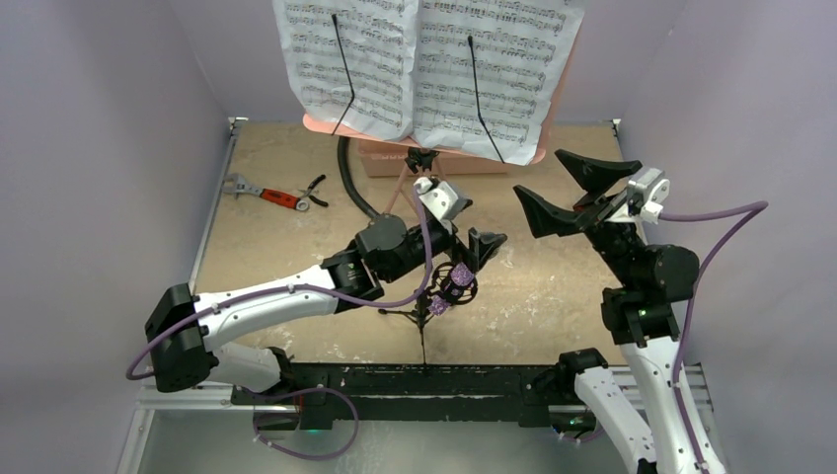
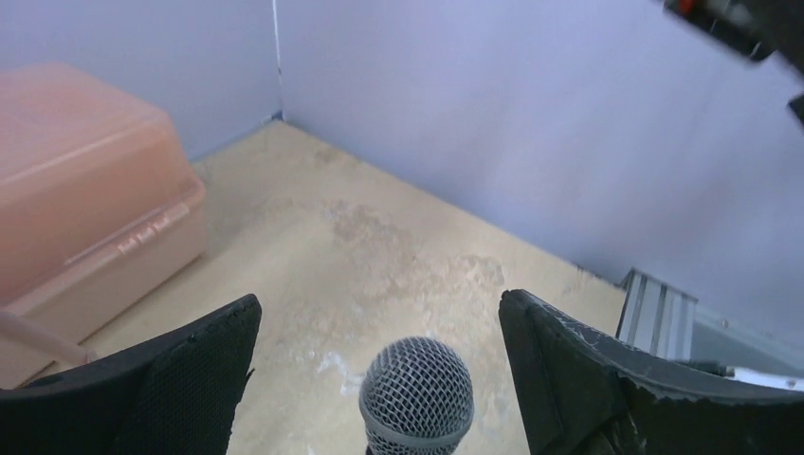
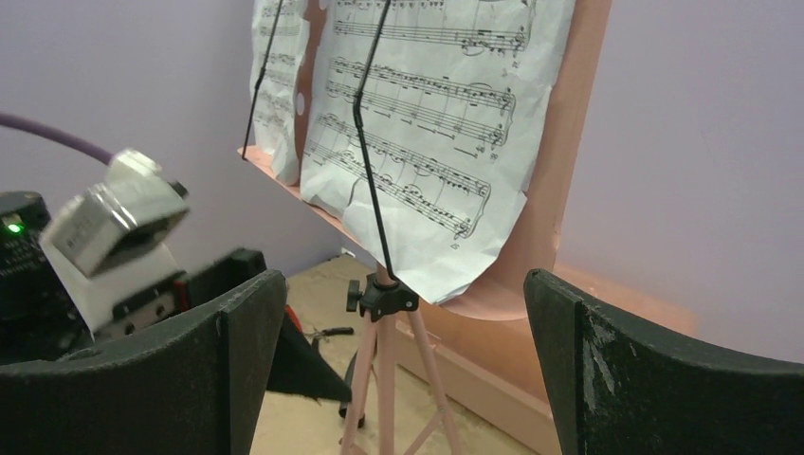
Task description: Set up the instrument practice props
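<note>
The pink music stand [image 1: 434,148] stands upright at the back centre on its tripod legs [image 3: 379,379]. White sheet-music pages [image 1: 424,59] rest on it under two black wire holders, and they also show in the right wrist view [image 3: 417,142]. The purple glittery microphone [image 1: 440,303] sits in the small black tripod mic stand [image 1: 422,331] at the table's middle. Its grey head [image 2: 416,393] points up between my left gripper's fingers without touching them. My left gripper [image 1: 464,262] [image 2: 379,301] is open around the head. My right gripper [image 1: 540,175] [image 3: 403,277] is open, empty and raised, facing the music stand.
A pink translucent box [image 2: 85,190] lies behind the music stand [image 1: 380,163]. A red-handled wrench [image 1: 262,193] and pliers [image 1: 314,193] lie at the back left. A black hose [image 1: 353,188] curves near the stand's legs. Lilac walls close in three sides.
</note>
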